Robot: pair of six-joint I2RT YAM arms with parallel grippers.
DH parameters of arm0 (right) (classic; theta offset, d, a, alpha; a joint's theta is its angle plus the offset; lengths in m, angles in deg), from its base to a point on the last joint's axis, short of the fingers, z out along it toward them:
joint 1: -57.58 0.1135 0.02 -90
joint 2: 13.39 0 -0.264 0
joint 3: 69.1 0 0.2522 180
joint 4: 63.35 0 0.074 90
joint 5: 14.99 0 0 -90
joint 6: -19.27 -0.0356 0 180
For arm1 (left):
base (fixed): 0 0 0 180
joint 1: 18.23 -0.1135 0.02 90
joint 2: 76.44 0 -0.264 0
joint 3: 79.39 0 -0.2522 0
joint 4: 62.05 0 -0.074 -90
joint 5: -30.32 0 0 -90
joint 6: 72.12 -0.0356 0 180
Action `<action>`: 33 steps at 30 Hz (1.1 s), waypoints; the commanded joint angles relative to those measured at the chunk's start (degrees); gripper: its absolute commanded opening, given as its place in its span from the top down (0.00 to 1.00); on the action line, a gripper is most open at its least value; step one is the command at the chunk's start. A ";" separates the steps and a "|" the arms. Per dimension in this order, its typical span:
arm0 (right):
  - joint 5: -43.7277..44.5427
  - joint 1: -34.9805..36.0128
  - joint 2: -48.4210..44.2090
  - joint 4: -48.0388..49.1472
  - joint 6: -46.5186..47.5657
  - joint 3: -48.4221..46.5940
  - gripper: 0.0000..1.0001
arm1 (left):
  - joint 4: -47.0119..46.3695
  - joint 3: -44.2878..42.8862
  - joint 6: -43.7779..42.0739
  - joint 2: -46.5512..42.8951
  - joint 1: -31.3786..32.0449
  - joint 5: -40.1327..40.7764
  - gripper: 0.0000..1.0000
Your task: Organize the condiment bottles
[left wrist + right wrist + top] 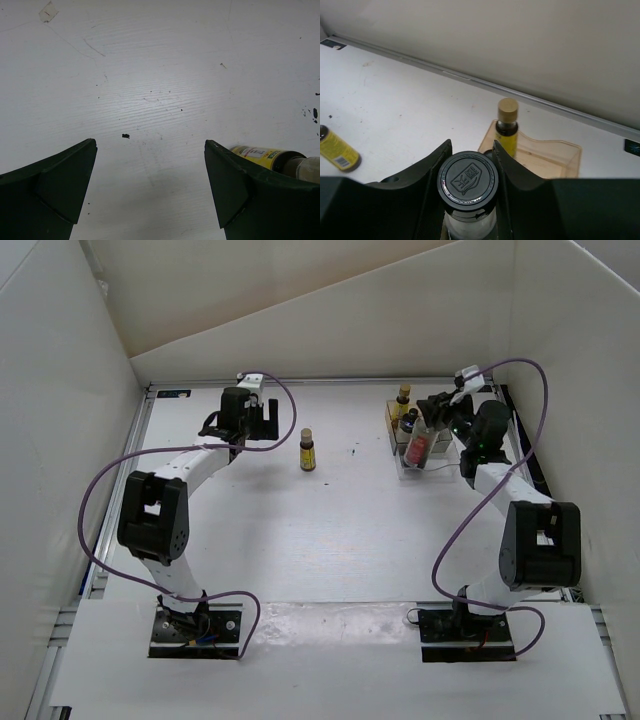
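One black-capped bottle (pixel 467 182) sits clamped in the right tool (pixel 471 148).

Both arms, the left arm (pixel 160 510) and the right arm (pixel 535 540), had white links joined by bulky black housings. Each stood on a dark metal base plate (pixel 225 625) bolted at the worktop's near edge. A purple cable (pixel 95 500) looped from each base up to the wrist. The left hand (pixel 150 145) and the right hand (pixel 470 150) had broad, dark green-black fingers (pixel 50 190) with angular, bevelled inner faces.
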 commanded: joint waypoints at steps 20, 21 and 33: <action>-1.11 3.62 -1.28 8.84 0.13 1.34 0.56 | -0.98 0.23 0.66 -1.10 -0.50 0.03 0.00; -1.02 3.44 -1.11 8.66 0.40 1.43 0.56 | -1.07 0.40 0.74 -1.01 -0.41 0.03 0.00; -0.41 3.18 -1.90 7.87 1.28 1.95 0.25 | -0.89 -0.30 1.10 -0.49 -0.32 -0.33 0.00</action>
